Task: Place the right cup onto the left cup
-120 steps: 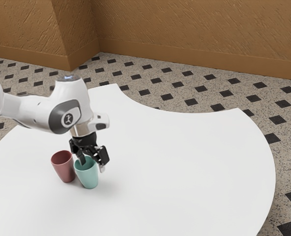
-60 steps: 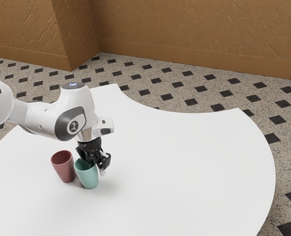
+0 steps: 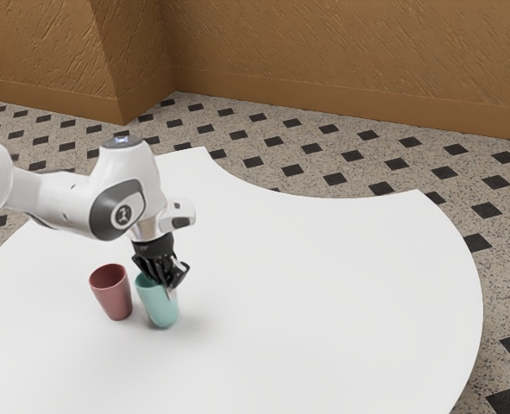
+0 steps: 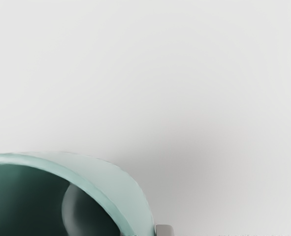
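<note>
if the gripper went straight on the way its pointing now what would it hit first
Likely the table, by way of the teal cup: the gripper points down, pinching the cup's wall, so the cup's base would press there first. Any gap under it is hard to judge.

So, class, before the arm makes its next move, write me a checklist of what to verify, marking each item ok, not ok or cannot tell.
1. Jaws shut on the wall of the teal cup, one inside, one outside: ok.
2. Red cup standing with its mouth up, ready to receive: ok.
3. Visible gap between the two cups: ok.
4. Teal cup lifted off the table: cannot tell.
5. Teal cup above the red cup's mouth: not ok, it is beside it.
</note>
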Available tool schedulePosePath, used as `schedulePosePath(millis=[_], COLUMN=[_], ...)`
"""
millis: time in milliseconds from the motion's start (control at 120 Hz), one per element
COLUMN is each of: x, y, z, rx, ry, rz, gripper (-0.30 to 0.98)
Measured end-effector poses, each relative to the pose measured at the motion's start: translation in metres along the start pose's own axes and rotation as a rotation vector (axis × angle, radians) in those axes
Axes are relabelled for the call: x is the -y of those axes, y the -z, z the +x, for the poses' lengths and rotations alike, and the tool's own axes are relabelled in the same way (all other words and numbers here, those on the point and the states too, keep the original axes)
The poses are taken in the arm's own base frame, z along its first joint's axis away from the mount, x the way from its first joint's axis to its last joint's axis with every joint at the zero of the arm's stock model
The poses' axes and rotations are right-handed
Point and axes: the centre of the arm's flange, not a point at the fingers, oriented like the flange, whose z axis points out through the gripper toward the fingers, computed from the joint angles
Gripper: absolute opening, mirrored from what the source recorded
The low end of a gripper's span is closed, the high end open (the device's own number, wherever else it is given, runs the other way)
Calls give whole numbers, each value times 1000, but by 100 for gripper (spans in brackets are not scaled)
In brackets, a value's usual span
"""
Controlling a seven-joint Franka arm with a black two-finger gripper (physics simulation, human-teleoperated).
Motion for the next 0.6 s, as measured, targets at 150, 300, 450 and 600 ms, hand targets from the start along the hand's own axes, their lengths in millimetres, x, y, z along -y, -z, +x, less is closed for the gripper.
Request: schedulePosePath(millis=[150, 300, 450, 600], x=[-3, -6, -1, 18], y=[22, 64, 98, 124], z=[-3, -8, -19, -29], rx=[-20, -57, -64, -57], ry=[-2, -7, -9, 5], rz=[-4, -13, -8, 17], gripper=[-10, -10, -10, -10])
